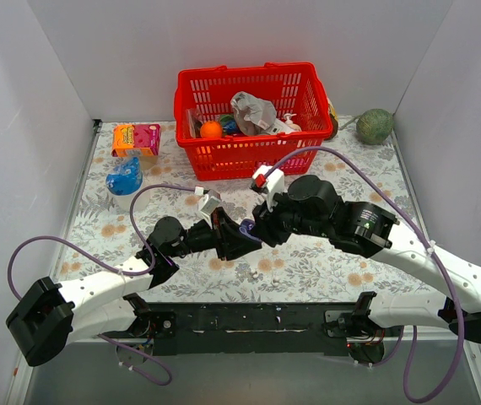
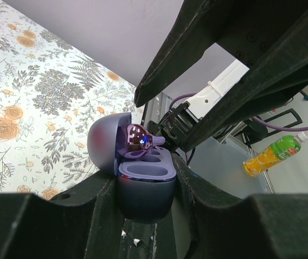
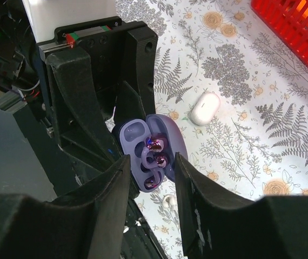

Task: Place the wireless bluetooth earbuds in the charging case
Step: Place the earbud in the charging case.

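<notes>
The flowery table (image 1: 308, 270) was seen with a red basket (image 1: 245, 72) at the back. The two arms were met in the middle.

The purple charging case (image 2: 143, 194) was held off the table, squeezed tight between the fingers of the left gripper (image 2: 146, 178). Its lid was flipped open. The right gripper (image 3: 153, 162) was held right over the case with its fingers apart, and nothing was pinched in them.

Shiny purple earbuds (image 3: 155, 143) were seen at the holes of the case, and a tiny blue light was lit on one of them. From the left wrist view, a near hole looked empty. So the job was judged as partly done: at least one bud was likely in, one might need to be pushed down, and the lid was not yet closed.

A white case (image 3: 204, 107) and a small pale piece (image 3: 168, 201) were left on the table.

No words could be read anywhere. The labels on the drink bottle (image 2: 273, 155) and the orange box (image 1: 136, 139) were too small.
</notes>
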You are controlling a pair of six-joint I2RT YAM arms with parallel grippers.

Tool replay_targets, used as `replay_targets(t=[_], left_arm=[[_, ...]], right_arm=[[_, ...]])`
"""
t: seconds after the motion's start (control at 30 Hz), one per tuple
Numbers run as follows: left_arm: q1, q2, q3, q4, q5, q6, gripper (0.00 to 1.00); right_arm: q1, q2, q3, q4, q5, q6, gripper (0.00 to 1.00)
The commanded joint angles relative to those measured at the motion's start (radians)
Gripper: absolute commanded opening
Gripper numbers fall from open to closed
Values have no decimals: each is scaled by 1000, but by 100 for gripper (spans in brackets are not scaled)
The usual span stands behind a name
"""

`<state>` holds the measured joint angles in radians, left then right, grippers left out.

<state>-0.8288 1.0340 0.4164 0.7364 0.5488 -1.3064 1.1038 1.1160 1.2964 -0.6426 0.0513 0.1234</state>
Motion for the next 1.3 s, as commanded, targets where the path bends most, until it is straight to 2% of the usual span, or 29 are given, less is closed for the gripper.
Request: replay_targets(t=[0.0,0.53,0.9,1.13,1.27], left_arm=[[-4,-28,21,0,-6,6,0],[-4,-34,21,3,-1,12,0],[-4,-38,19,4,-1,15,0],[-4,-42,16,4,-3,15,0],[-4,-43,15,6,-4,15,0]], right_arm=[[16,10,56,14,10,-18,47],[22,34,49,-2,50,-30,42],[22,39,41,-3,51,-31,33],[22,38,37,-3,42,-31,22],[22,36,32,-3,33,-30,10]])
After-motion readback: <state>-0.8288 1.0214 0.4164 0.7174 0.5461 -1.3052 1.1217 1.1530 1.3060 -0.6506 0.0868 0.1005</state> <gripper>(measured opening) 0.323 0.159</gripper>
